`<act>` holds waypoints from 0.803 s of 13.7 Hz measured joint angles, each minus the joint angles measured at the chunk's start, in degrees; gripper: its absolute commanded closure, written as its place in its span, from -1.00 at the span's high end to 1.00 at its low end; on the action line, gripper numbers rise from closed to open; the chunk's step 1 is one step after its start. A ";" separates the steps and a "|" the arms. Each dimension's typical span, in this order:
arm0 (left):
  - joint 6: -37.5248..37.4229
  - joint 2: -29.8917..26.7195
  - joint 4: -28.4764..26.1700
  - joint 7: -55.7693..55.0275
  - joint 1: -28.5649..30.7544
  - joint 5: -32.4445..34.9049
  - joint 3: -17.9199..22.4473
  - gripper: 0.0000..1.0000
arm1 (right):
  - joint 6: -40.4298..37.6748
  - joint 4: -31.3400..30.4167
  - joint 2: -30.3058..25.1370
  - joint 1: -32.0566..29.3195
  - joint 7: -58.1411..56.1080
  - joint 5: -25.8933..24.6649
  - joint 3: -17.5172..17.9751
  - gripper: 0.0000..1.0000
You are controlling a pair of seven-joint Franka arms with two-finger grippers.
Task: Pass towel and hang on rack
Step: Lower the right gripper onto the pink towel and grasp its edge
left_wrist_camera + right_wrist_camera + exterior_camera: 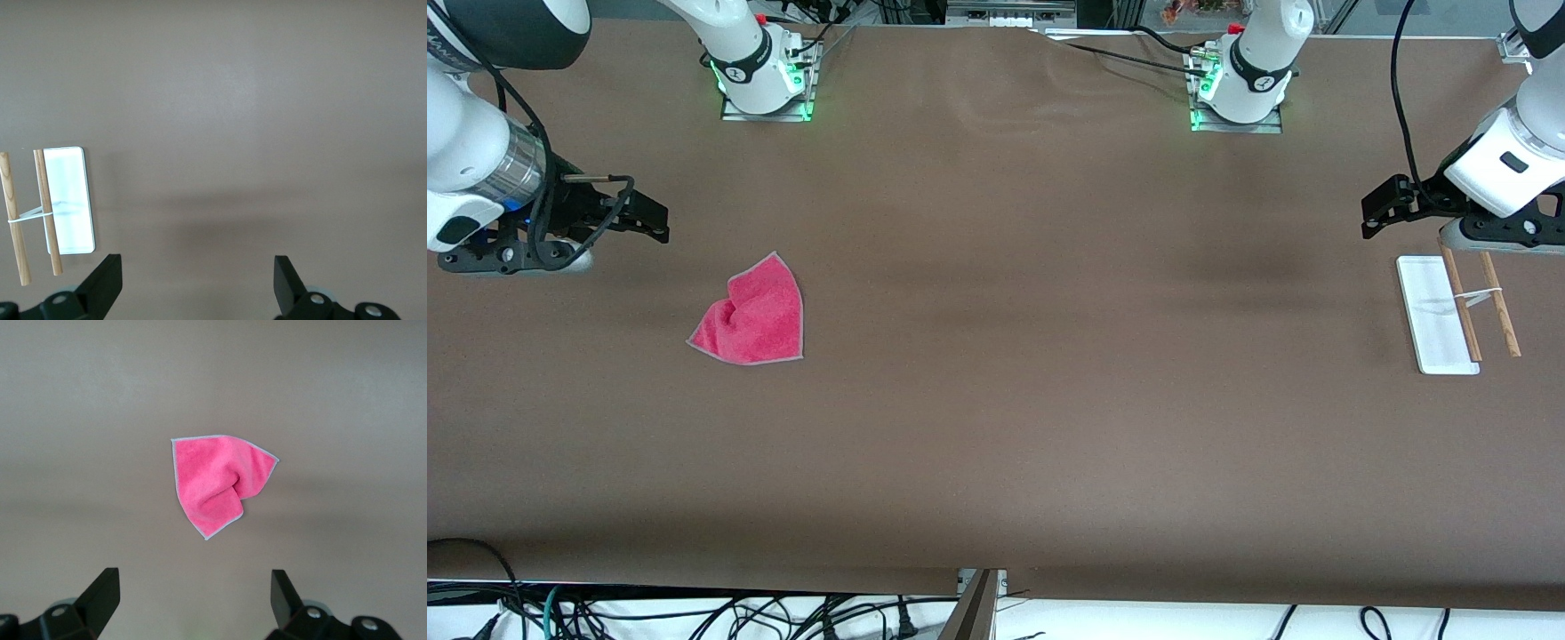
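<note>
The pink-red towel (753,313) lies crumpled on the brown table toward the right arm's end; it also shows in the right wrist view (220,482). My right gripper (654,220) (193,593) is open and empty, raised above the table beside the towel. The rack (1458,307), a white base with two brown rods, stands at the left arm's end and shows in the left wrist view (50,207). My left gripper (1374,213) (198,280) is open and empty, up in the air beside the rack.
The brown table (1049,400) stretches wide between towel and rack. The arm bases (765,84) stand along its edge farthest from the front camera. Cables (694,613) hang below the near edge.
</note>
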 measured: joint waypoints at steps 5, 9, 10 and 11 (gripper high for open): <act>0.00 0.00 0.00 0.00 0.00 0.00 0.00 1.00 | 0.73 -0.98 0.20 -0.04 -0.01 -0.13 -0.16 1.00; 0.00 0.00 0.03 0.00 0.00 0.00 0.00 1.00 | 9.37 -4.88 5.64 -0.19 -3.24 -0.89 -3.39 1.00; 0.00 0.00 0.03 0.00 0.00 0.00 0.00 1.00 | 14.01 -6.98 7.50 -0.31 -5.23 -1.03 -4.58 1.00; 0.00 0.00 0.04 0.00 0.00 0.00 -0.01 1.00 | 19.52 -9.87 9.07 -0.54 -7.11 -1.05 -5.61 1.00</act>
